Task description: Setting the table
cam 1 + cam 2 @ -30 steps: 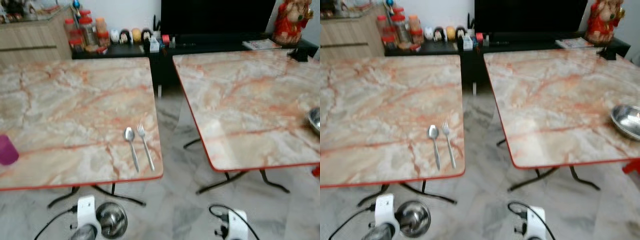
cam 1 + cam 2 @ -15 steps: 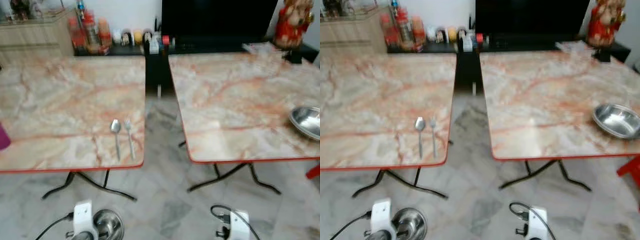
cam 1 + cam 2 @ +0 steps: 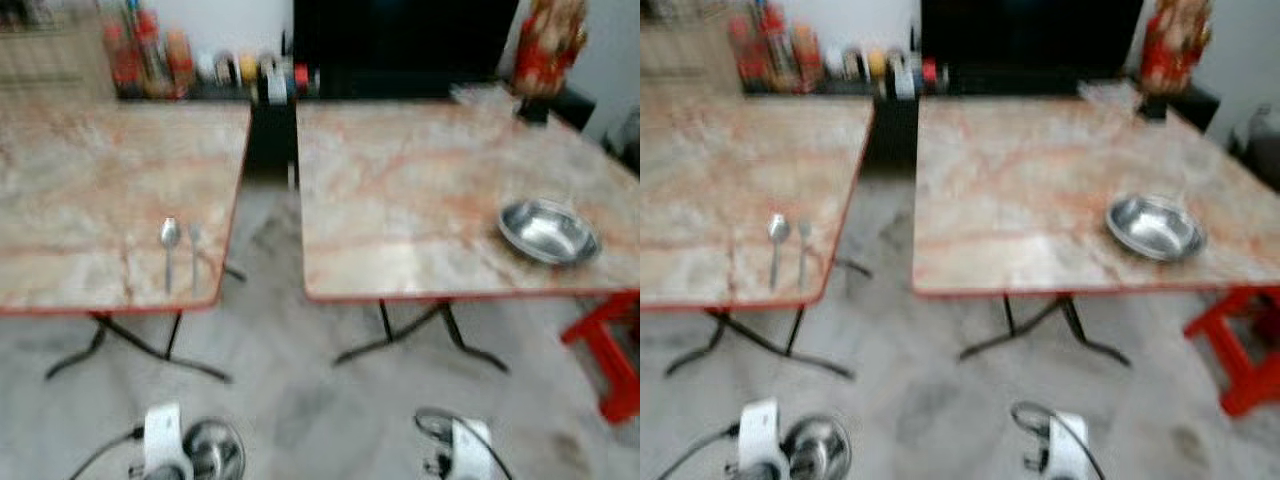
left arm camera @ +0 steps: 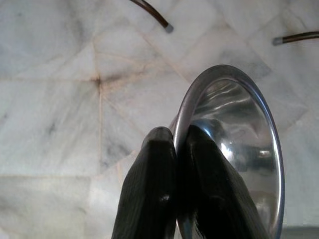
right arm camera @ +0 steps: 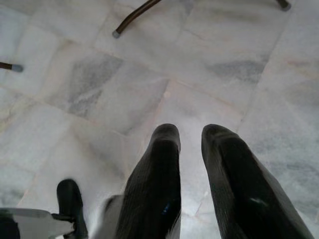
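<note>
While the robot stands back from the 2 marble-topped surfaces, its left tool [image 4: 174,189] hangs low over the tiled floor [image 4: 60,89] with both black fingers pinched onto the rim of a steel bowl [image 4: 234,149], 1 finger outside the wall and 1 inside. The right tool [image 5: 192,174] hangs idle above the same floor, its 2 fingers slightly apart and holding nothing.

From the head views, which are blurred, the carried bowl [image 3: 213,450] sits at the bottom edge beside the left wrist. Ahead on the left surface [image 3: 90,180] a spoon [image 3: 169,245] and a fork [image 3: 194,250] lie side by side near the front right corner, close to the red edge. On the right surface [image 3: 400,190] a second steel bowl [image 3: 548,232] rests near the front right. A red stool [image 3: 610,350] stands by that corner, and jars and a dark screen line the wall behind.

This looks like the carrying step: the bowl is in hand but not yet set down. Since the robot is moving to the right, I'd guess the right surface is the target. The next move calls for keeping on to the right, toward the surface with the second bowl.
</note>
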Tool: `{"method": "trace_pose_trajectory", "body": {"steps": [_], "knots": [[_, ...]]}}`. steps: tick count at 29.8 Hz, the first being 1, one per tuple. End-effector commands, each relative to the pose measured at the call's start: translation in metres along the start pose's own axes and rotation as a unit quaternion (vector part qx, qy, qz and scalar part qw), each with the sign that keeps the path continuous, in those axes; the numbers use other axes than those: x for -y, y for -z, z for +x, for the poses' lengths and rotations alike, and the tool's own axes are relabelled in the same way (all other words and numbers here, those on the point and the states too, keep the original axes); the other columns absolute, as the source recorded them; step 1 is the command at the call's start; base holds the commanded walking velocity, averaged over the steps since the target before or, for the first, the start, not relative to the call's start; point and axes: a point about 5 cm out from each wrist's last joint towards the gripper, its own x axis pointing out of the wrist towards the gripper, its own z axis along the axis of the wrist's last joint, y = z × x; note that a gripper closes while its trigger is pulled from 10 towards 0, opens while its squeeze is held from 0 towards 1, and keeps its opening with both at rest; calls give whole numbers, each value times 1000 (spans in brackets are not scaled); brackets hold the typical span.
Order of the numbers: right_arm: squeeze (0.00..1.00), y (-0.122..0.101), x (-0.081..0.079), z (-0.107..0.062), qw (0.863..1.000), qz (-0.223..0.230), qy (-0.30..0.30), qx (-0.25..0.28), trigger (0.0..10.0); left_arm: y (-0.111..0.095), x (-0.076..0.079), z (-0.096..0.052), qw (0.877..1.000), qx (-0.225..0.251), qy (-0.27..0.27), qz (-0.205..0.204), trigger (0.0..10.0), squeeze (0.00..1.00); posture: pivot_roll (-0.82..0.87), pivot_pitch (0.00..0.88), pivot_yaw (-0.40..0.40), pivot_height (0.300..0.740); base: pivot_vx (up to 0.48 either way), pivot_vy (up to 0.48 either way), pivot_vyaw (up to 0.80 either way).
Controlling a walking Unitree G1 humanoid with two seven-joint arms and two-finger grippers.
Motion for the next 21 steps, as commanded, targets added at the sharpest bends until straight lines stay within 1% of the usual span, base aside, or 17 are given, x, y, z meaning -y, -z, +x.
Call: {"method": "trace_pose_trajectory", "body": {"steps": [1, 18, 21], "knots": [[0, -3, 10, 0, 1000, 2, 12, 6, 10000, -5, 5, 1, 1000, 8, 4, -2, 10000, 0, 9, 0, -22, 740, 0, -439, 0], [0, -3, 10, 0, 1000, 3, 13, 7, 10000, -3, 3, 1, 1000, 5, 1, -6, 10000, 0, 5, 0, -20, 740, 0, -440, 0], [0, -3, 10, 0, 1000, 4, 14, 6, 10000, -3, 3, 1, 1000, 5, 1, -7, 10000, 0, 2, 0, -19, 740, 0, -360, 0]]}}
